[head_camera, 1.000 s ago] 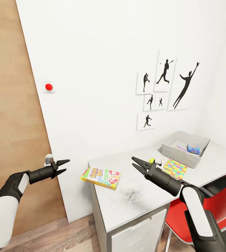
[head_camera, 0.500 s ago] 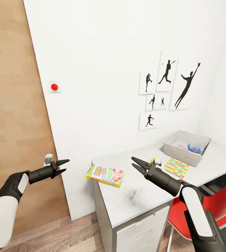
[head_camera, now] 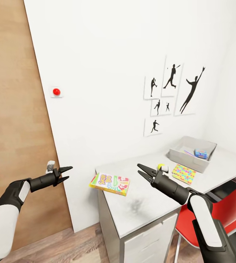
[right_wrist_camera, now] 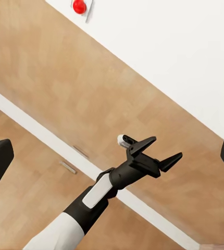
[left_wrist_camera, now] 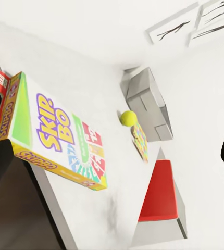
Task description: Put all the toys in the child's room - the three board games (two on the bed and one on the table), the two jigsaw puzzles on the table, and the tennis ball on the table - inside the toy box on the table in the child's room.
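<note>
**Toys wait on the counter, both arms free**

White walls and a wood door frame the counter (head_camera: 147, 215), where the board game (head_camera: 109, 183) overhangs the left side, an easy edge to pinch. Beyond lie the tennis ball (head_camera: 161, 167), a jigsaw puzzle (head_camera: 183, 173) and the toy box (head_camera: 193, 154), already holding items. Left end effector (head_camera: 67, 173) and right end effector (head_camera: 142, 172) hover spread and empty, apparently ready to reach.

Camera view shifted slightly, table (head_camera: 147, 215) and toys unmoved, arms unchanged
</note>
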`<state>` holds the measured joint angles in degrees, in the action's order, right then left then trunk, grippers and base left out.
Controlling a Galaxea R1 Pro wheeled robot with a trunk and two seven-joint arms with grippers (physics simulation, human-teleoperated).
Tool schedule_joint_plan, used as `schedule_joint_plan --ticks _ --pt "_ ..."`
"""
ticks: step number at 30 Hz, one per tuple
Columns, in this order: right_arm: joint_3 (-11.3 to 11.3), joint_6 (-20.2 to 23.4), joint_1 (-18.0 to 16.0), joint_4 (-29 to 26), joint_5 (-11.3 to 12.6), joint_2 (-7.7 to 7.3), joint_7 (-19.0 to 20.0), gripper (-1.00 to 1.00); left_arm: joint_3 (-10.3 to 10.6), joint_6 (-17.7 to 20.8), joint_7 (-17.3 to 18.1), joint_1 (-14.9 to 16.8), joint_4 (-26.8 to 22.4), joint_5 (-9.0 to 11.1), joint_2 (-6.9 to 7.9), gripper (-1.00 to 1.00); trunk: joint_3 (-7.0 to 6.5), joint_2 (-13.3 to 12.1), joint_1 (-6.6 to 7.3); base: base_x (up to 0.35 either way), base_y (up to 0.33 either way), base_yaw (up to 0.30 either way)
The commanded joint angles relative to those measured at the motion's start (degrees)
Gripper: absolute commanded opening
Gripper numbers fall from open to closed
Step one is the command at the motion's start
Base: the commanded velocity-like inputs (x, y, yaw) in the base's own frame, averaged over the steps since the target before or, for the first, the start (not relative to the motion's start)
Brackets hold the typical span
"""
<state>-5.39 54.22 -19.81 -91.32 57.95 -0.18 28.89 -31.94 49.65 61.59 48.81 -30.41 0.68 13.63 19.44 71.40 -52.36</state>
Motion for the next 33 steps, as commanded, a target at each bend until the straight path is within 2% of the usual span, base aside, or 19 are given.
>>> schedule_joint_plan --ticks 1,19,30,33 --pt "-0.1 0.3 -0.1 0.0 -0.2 -0.01 0.3 1.0 -0.1 0.5 0.1 0.1 0.0 0.1 -0.01 1.0 0.06 0.0 0.0 0.0 0.004 -0.02" --pt "-0.1 0.3 -0.1 0.0 -0.2 0.01 0.3 1.0 -0.2 0.5 0.1 0.1 0.0 0.1 -0.15 1.0 0.05 0.0 0.0 0.0 0.0 -0.002" --pt "0.2 0.5 -0.1 0.0 -0.2 0.05 -0.4 1.0 -0.1 0.1 0.0 0.1 0.0 0.1 -0.53 1.0 2.02 4.5 -2.42 0.0 0.0 0.0" --pt "0.3 0.9 -0.1 0.0 -0.2 0.16 -1.8 1.0 -0.1 0.0 -0.1 0.1 0.1 0.1 -1.45 1.0 2.56 5.7 -3.08 0.0 0.0 0.0"
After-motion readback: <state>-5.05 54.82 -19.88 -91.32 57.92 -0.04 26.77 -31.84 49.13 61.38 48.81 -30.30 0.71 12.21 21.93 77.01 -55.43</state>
